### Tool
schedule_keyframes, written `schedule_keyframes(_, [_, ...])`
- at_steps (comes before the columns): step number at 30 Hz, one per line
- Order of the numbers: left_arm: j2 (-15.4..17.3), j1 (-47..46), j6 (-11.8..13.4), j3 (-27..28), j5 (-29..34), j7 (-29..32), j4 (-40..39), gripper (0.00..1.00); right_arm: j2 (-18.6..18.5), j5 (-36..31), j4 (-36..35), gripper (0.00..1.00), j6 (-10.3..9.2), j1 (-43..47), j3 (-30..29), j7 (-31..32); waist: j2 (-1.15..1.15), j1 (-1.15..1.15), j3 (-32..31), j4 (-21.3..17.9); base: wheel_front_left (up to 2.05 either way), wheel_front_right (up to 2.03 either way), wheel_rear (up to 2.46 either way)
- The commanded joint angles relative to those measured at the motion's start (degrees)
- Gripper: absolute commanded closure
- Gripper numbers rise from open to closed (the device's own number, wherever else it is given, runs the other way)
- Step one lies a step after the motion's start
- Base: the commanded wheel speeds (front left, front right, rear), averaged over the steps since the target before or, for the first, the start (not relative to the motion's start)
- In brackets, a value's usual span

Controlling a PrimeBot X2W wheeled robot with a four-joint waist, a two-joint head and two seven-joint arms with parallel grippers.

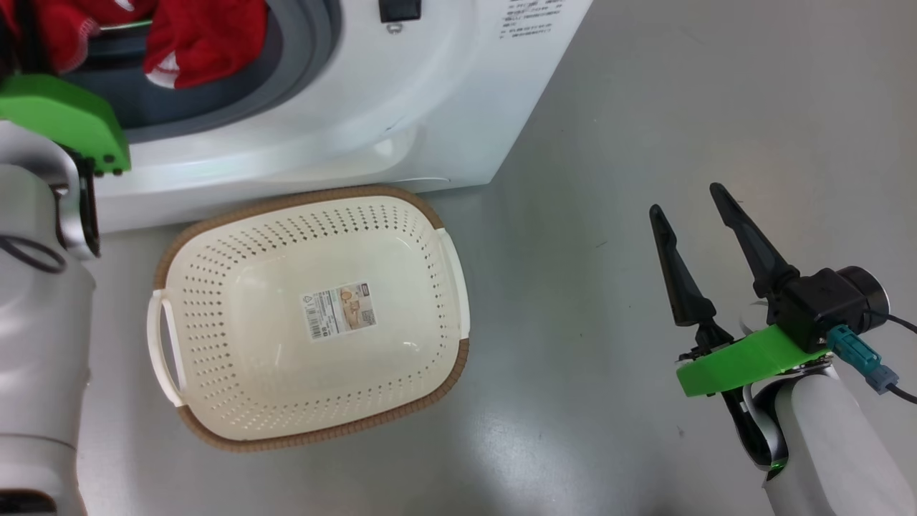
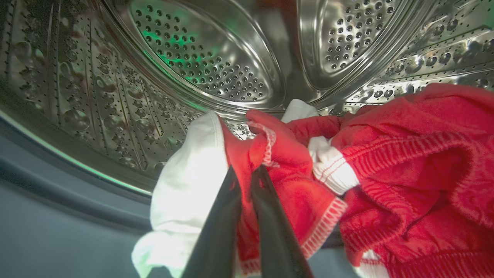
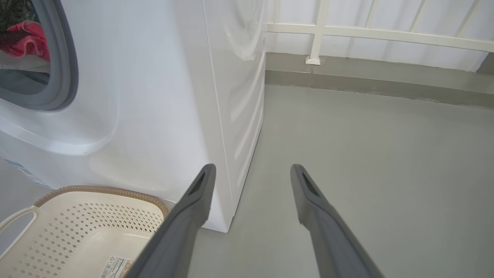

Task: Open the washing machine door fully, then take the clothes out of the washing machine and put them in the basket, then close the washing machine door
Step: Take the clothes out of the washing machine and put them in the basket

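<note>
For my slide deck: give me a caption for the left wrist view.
Left gripper shut on red-and-white clothes inside the washing machine drum.

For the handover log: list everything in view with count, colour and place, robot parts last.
washing machine: one, white, behind the basket
gasket: one, grey, ringing the machine's opening
drum: one, perforated steel, inside the machine
clothes: a heap, number unclear, red with white parts, at the drum's mouth
basket: one, cream with brown rim, on the floor before the machine, no clothes in it
label sticker: one, pale, on the basket's bottom
floor: grey, smooth
railing: one, white, along the far wall
left gripper: dark fingers, in the drum, shut on a red fold of the clothes
right gripper: dark fingers, open, over the floor right of the basket
</note>
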Motion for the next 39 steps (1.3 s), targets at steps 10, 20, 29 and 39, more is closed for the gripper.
schedule_keyframes(10, [1.89, 7.90, 1.00, 1.91, -1.13, -0.75, -11.71, 1.00, -0.23, 0.38, -0.92, 0.00, 0.19, 1.15, 1.59, -0.37, 0.00, 0.00, -2.11, 0.98, 0.00, 0.00, 0.00])
schedule_keyframes(20, [1.18, 15.34, 1.68, 2.39, -1.78, -0.76, -20.34, 1.00, -0.14, 0.33, -0.52, 0.00, 0.19, 1.73, 1.89, -0.37, 0.00, 0.00, -4.90, 1.46, 0.00, 0.00, 0.00])
schedule_keyframes(29, [1.10, 22.87, 2.23, 3.02, -2.49, -0.76, -29.76, 1.00, 0.12, 0.51, 0.19, 0.00, 0.19, 2.72, 2.22, -0.37, 0.00, 0.00, -8.48, 1.48, 0.00, 0.00, 0.00])
schedule_keyframes(39, [0.95, 32.06, 2.85, 3.82, -3.79, -0.10, -42.45, 1.00, 0.39, 0.63, 0.68, 0.00, 0.19, 3.96, 2.05, -0.37, 0.00, 0.00, -11.90, 2.15, 0.00, 0.00, 0.00])
